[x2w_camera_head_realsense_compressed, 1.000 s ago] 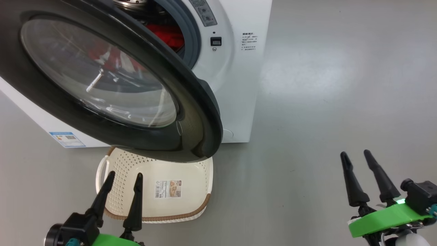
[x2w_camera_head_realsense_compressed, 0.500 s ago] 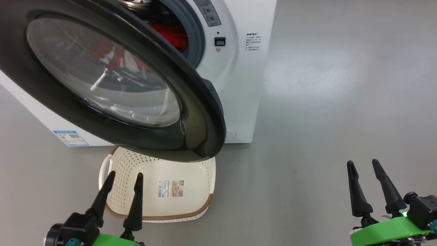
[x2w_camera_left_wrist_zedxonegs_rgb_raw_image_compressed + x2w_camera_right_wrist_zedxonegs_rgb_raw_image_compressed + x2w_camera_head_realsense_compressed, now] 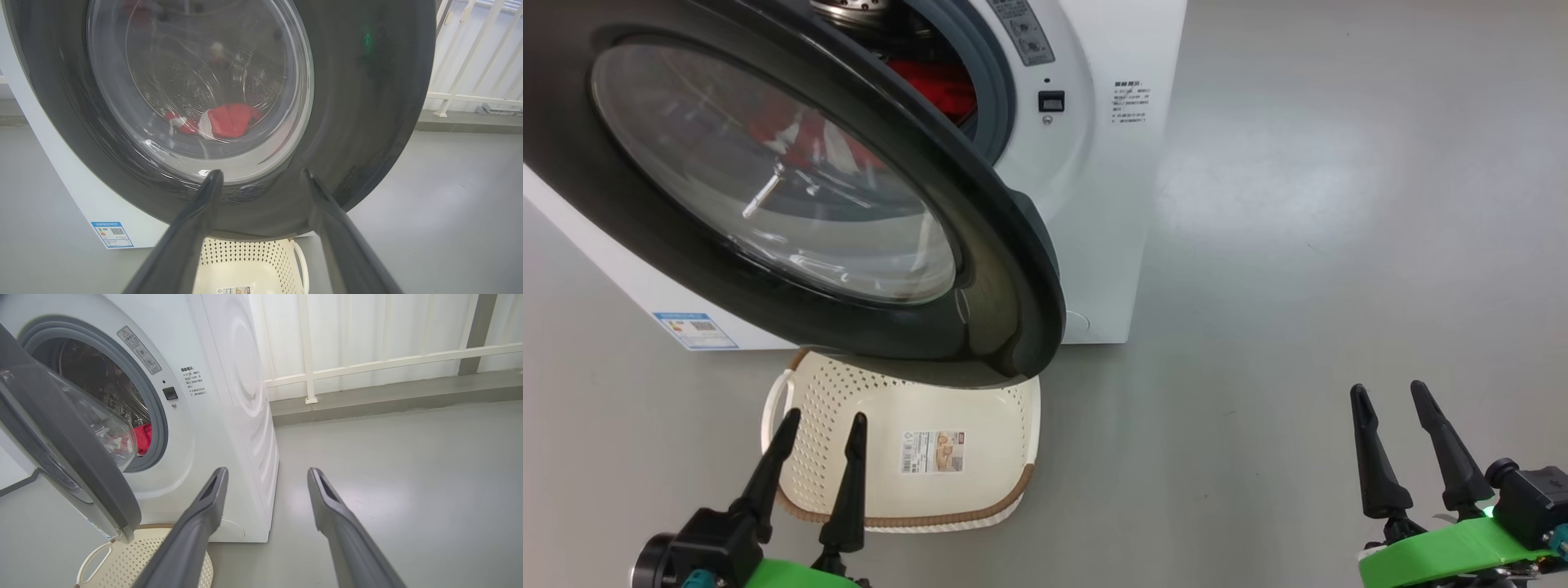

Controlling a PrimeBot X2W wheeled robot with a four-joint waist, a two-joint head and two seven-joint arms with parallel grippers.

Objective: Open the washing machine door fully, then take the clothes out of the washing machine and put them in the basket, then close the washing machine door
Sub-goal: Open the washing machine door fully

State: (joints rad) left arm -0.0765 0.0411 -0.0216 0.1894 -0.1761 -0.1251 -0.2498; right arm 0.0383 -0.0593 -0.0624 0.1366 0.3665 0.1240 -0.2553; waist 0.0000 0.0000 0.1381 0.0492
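The washing machine door (image 3: 996, 269) with its black rim and glass bowl stands partly open, swung out over the cream basket (image 3: 980, 425) on the floor. Red clothes (image 3: 939, 82) lie in the drum of the white washing machine (image 3: 1111, 180); they also show through the door glass as clothes (image 3: 231, 120) in the left wrist view. My left gripper (image 3: 821, 420) is open and empty, just in front of the basket, below the door (image 3: 367, 102). My right gripper (image 3: 1390, 392) hangs open and empty over bare floor, to the right of the machine (image 3: 237, 416), door (image 3: 81, 465) and basket (image 3: 130, 559).
Grey floor (image 3: 1298, 245) stretches to the right of the machine. A white railing (image 3: 367, 363) and a low grey kerb run behind it. A blue label (image 3: 694, 328) sits low on the machine's front.
The whole head view has shifted slightly, so the camera moved. My right gripper sits a little lower in the picture. Door, clothes and basket stay as they were.
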